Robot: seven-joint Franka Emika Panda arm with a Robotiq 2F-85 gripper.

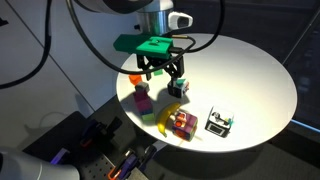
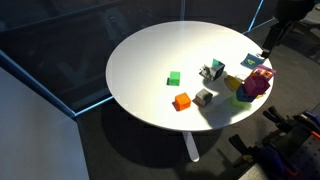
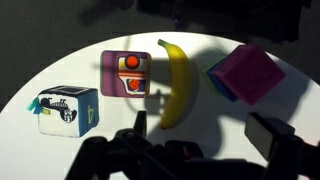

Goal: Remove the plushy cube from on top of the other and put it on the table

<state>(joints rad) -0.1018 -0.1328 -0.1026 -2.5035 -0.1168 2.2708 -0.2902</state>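
Observation:
The plushy cube [image 3: 68,108], with teal, white and black faces, stands by itself on the white table [image 3: 30,70]; it also shows in an exterior view [image 1: 220,121]. The other cube [image 3: 127,73] [image 1: 181,123], with a magenta-purple top bearing a red picture, stands next to it with nothing on top. My gripper [image 3: 205,125] [image 1: 162,72] is open and empty. It hangs above the table, over the bare spot in front of a banana [image 3: 175,80], and touches neither cube.
A stack of small multicoloured blocks [image 3: 245,75] [image 1: 142,95] stands beside the banana [image 1: 160,118]. A small block [image 1: 178,88] lies under the gripper. A green block [image 2: 174,78] and an orange block [image 2: 181,101] lie on the table [image 2: 150,60]. The table edge is close to the cubes.

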